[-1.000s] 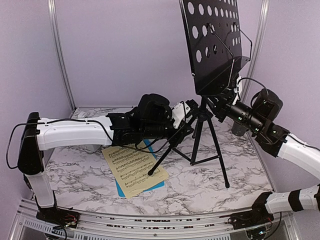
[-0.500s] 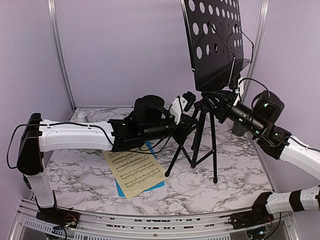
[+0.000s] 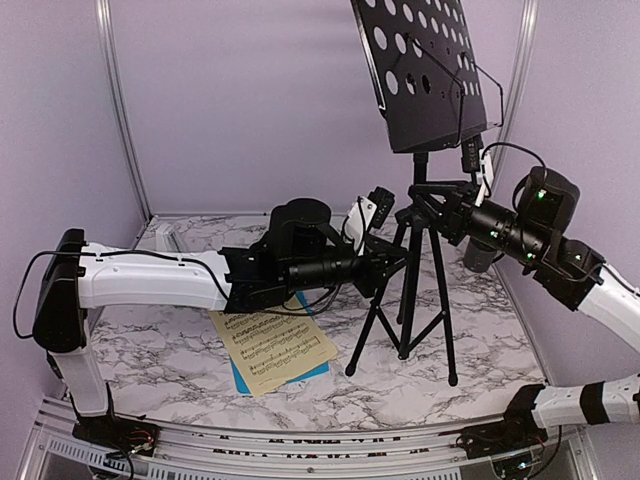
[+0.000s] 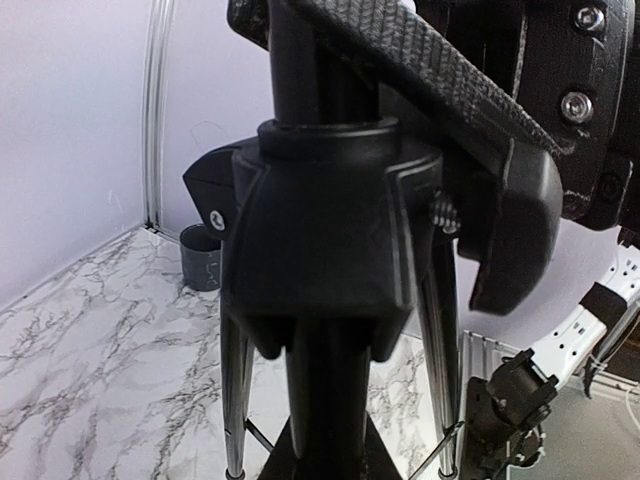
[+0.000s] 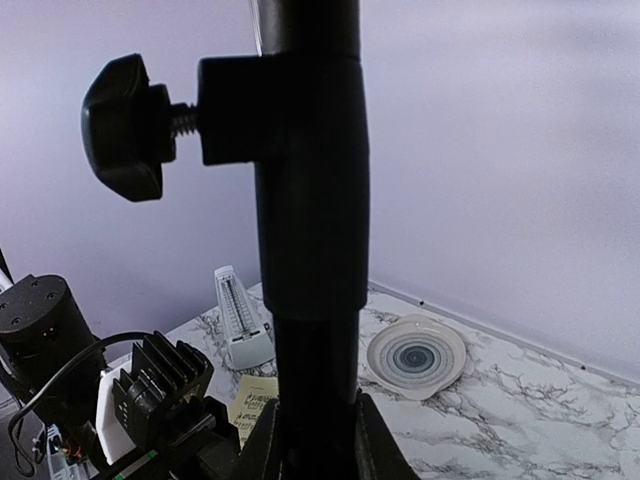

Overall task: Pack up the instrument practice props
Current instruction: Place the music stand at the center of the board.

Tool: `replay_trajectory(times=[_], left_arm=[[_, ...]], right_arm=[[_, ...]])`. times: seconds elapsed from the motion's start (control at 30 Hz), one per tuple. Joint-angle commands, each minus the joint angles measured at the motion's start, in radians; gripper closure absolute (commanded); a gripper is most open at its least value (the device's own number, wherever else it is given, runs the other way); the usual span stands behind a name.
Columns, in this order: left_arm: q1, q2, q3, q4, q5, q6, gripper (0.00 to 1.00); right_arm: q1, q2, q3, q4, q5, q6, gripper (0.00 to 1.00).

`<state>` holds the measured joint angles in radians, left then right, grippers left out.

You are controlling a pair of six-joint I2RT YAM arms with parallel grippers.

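Stand (image 3: pixel 420 100) held upright, right of centre above the table (image 3: pixel 150 330), perforated desk tilted at the top. Right tool (image 5: pixel 315 440) clenched on the pole just above the leg hub; left tool (image 3: pixel 392 262) clenched on the shaft below the hub, between the legs. Yellow page (image 3: pixel 272 345) lies flat on a blue page (image 3: pixel 305 373), front-left of the legs. White metronome (image 5: pixel 240 325) further back, dark mug (image 4: pixel 203 257) near the back wall.

There is one black music stand (image 3: pixel 440 110), one yellow page (image 3: pixel 275 345), what looks like one blue page (image 3: pixel 300 376), one white metronome (image 5: pixel 238 318), one round dish (image 5: pixel 415 357) and one dark mug (image 4: pixel 201 256).
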<state>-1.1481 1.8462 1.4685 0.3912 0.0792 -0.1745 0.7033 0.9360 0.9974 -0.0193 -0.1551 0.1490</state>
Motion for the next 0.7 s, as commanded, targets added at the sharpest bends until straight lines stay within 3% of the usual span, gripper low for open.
replay_trajectory(times=[0.0,0.37,0.53,0.67], left_arm=[[0.018,-0.080,0.053,0.204,-0.027,-0.168,1.00],[0.021,-0.149,0.080,0.025,0.012,-0.393,1.00],[0.050,-0.178,0.133,-0.130,0.076,-0.461,1.00],[0.082,-0.201,0.116,-0.155,0.137,-0.543,1.00]], right_arm=[[0.005,-0.034,0.146,-0.125,0.042,0.093,1.00],[0.005,0.010,0.334,-0.419,0.093,0.237,1.00],[0.005,0.035,0.370,-0.442,0.125,0.282,1.00],[0.005,0.068,0.400,-0.468,0.170,0.337,1.00]])
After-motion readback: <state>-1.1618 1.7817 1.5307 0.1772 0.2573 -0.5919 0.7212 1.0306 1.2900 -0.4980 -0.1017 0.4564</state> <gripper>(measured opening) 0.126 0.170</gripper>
